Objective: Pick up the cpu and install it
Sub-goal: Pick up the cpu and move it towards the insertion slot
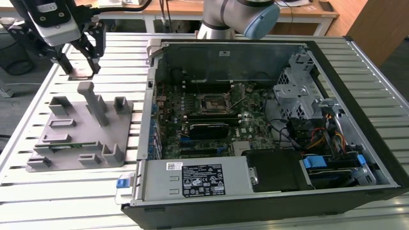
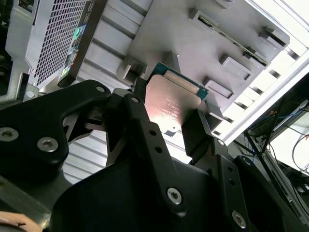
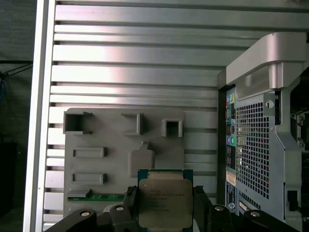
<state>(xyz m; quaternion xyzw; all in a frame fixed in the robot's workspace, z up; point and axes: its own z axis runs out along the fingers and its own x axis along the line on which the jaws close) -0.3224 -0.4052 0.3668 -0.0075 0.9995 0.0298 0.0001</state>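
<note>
Clamping cpu (image 3: 164, 203) edges, claw (image 2: 167, 112) hangs above table (image 3: 135, 63).

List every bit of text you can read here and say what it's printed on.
No text is legible.
cpu, held by the gripper: printed lines on its metal top, too small to read.
Black label on the power supply: print too small.
White sticker beside it: blurred.

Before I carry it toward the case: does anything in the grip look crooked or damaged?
Nothing stands out. The gripper holds the cpu square, not tilted, above the gray fixture. No damage is visible on the chip.
</note>
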